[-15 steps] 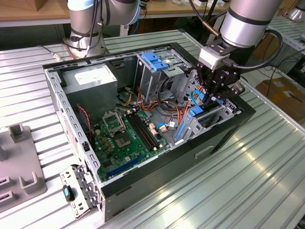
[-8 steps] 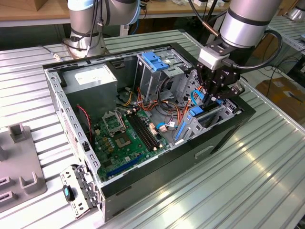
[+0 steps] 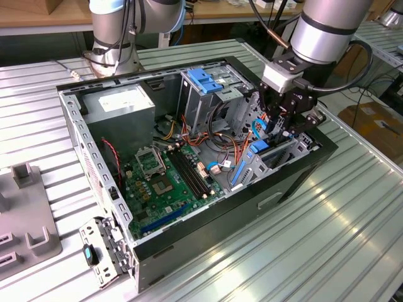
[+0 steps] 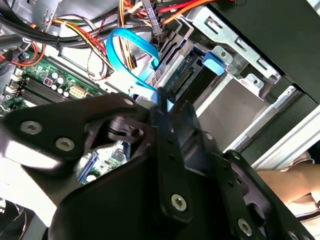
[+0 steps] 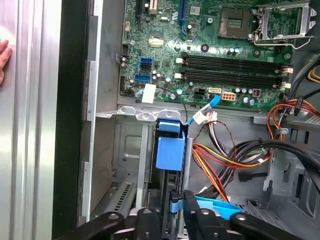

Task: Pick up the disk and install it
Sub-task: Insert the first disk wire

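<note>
Bright, even overhead light in the exterior view: pale glare streaks on the ribbed table (image 3: pixel 352 207) at four o'clock, soft shadow inside the case (image 3: pixel 82 138). In the first wrist view the motherboard (image 5: pixel 210 55) is well lit and the gripper (image 5: pixel 172 210) is a black silhouette. In the second wrist view the lower left washes out white.

A ribbed aluminium table (image 3: pixel 327 239) spreads across the exterior view, its grooves catching bright glare. Behind it runs a wooden workbench (image 3: pixel 38 16). On the exterior view's right, a cardboard box (image 3: pixel 371 123) sits below the table's edge, near a second ribbed table (image 3: pixel 387 38).
</note>
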{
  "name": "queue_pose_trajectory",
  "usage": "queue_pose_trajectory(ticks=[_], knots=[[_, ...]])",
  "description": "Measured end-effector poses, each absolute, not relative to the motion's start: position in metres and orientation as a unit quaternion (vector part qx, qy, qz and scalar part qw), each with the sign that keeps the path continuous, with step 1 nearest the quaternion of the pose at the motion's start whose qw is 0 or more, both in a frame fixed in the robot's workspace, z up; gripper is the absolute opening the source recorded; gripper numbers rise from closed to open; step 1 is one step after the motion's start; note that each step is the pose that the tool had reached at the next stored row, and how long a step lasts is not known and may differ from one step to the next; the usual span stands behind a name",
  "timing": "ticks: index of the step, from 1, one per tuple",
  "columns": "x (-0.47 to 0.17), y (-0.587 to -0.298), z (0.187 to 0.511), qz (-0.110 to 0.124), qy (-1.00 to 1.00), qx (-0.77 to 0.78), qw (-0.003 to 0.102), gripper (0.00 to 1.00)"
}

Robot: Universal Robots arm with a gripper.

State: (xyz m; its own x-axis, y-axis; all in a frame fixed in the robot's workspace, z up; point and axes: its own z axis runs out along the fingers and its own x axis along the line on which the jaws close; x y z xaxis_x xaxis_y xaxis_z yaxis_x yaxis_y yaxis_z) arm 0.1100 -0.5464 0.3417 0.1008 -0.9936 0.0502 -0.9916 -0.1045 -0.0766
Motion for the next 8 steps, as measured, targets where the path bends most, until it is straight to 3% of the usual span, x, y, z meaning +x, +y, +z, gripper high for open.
queue_pose_trajectory(ticks=[1, 8], knots=[[0.1100, -0.5465, 0.3417, -0.044, 0.669, -0.742, 0.012, 0.35], [0.1101, -0.5464, 0.3499, -0.044, 0.669, -0.742, 0.012, 0.35]])
